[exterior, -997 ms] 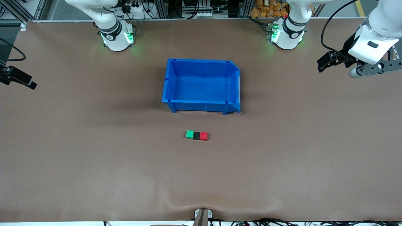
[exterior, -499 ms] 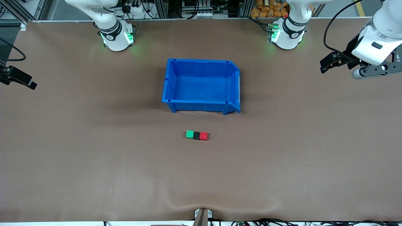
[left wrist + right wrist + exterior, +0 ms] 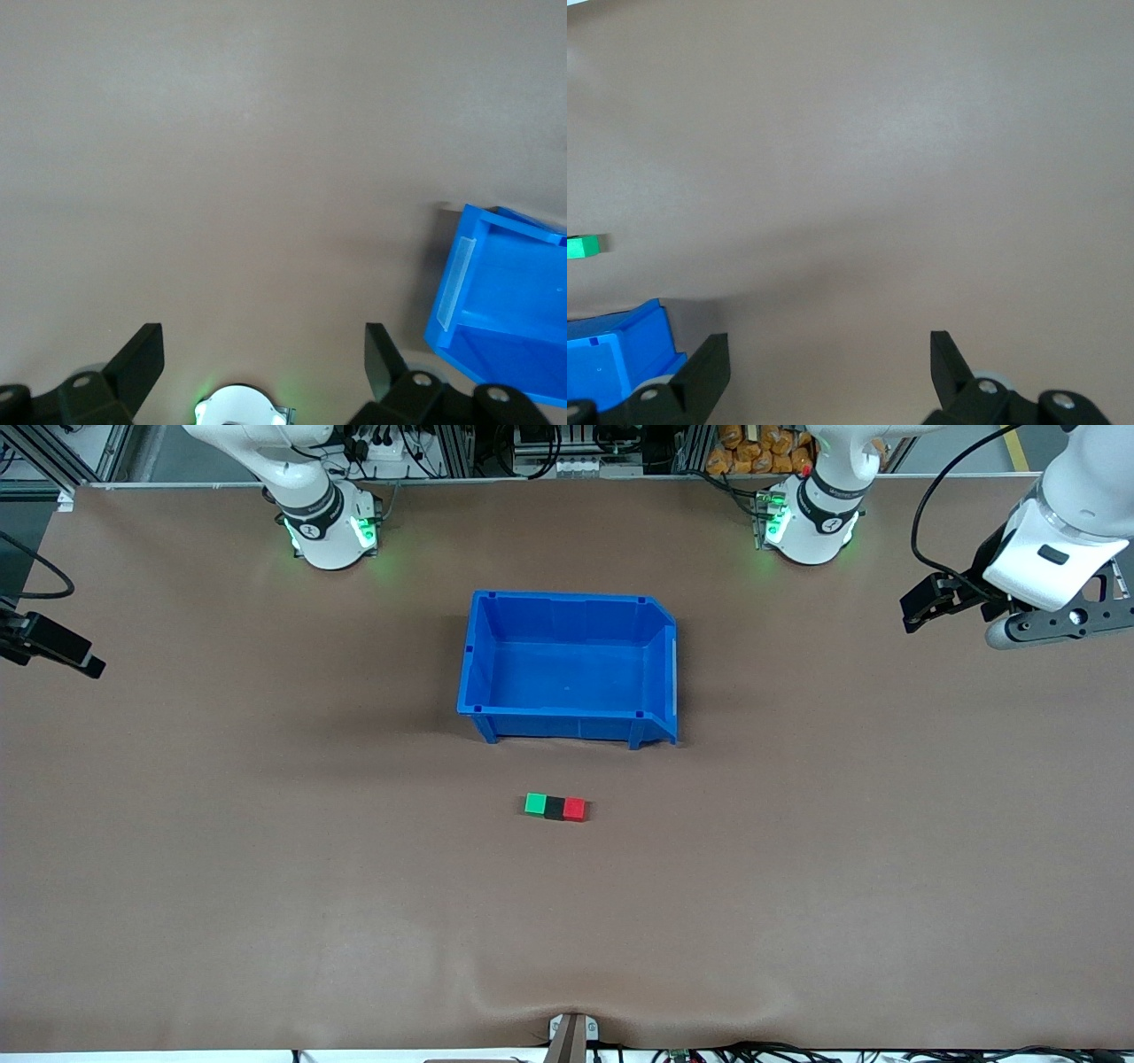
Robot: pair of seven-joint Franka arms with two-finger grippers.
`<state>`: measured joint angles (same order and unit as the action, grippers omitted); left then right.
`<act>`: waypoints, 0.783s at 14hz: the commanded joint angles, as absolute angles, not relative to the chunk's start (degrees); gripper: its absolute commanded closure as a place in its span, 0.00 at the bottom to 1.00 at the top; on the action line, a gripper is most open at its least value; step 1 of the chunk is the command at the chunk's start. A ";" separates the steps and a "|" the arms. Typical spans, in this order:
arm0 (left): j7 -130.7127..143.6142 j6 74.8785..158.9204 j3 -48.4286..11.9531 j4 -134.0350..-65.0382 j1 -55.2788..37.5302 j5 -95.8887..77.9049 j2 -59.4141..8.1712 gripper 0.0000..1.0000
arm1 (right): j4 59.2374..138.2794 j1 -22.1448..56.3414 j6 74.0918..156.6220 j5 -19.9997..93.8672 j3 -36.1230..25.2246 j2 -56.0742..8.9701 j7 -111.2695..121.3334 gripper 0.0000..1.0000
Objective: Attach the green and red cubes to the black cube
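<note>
Item: three small cubes in one row on the brown counter (image 3: 266, 886), nearer the front camera than the blue bin (image 3: 567, 664).

- Green cube (image 3: 535, 804): at the right arm's end of the row, touching the black cube.
- Black cube (image 3: 555, 808): the middle piece, a coloured face against each of two sides.
- Red cube (image 3: 574, 809): at the left arm's end of the row, touching the black cube.

Condition: the row looks straight and gapless, so the joining appears done (whether the faces actually hold cannot be seen).

Handling, judged: light, rigid, smooth-sided blocks that should neither crush nor deform. Smooth faces may slip under a loose grip. Best hold is across the two free side faces of one cube, square on; a pull along the row may part the joints.

Left pincer (image 3: 264, 350): high over the counter's left-arm end, well apart from the cubes, fingers spread wide and holding nothing.

Right pincer (image 3: 829, 359): over the counter's right-arm end, likewise spread wide and empty; the green cube shows at the edge of its wrist view.
</note>
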<state>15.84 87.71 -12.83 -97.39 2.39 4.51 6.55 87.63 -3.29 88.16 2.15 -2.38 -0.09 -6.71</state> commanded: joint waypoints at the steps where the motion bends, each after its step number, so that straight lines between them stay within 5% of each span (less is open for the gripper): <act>1: 15.03 87.45 -13.27 -95.98 2.64 6.06 6.24 0.00 | 86.66 -3.60 87.54 2.11 -1.85 -0.61 -7.73 0.00; 11: 14.85 84.99 -13.18 -89.49 3.07 6.86 1.86 0.00 | 86.66 -3.34 87.54 2.29 -1.76 -1.05 -7.73 0.00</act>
